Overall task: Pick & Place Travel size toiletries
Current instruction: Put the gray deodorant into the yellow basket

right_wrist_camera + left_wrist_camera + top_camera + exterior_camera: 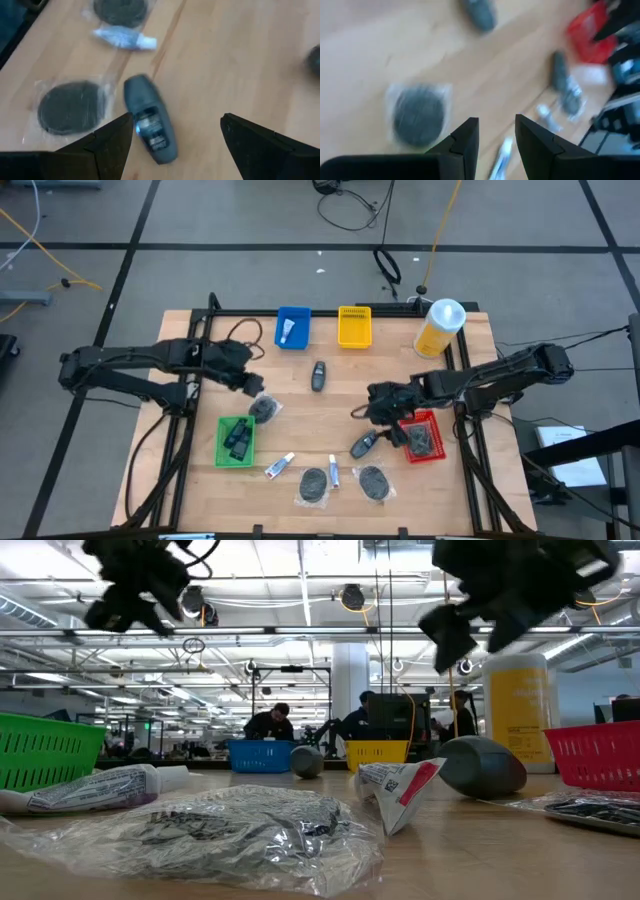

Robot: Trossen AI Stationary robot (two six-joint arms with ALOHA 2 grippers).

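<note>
Your tally: one tube (288,330) in the blue bin (293,313), two tubes (279,466) loose on the desk (330,415); left gripper (252,383) and right gripper (368,406) fingers released, empty.

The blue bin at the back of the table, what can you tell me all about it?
The blue bin is a small square plastic basket with slotted walls. It sits upright near the far edge of the wooden table, just beside the yellow bin, not touching it. One small white tube lies inside. No gripper is near it.
</note>
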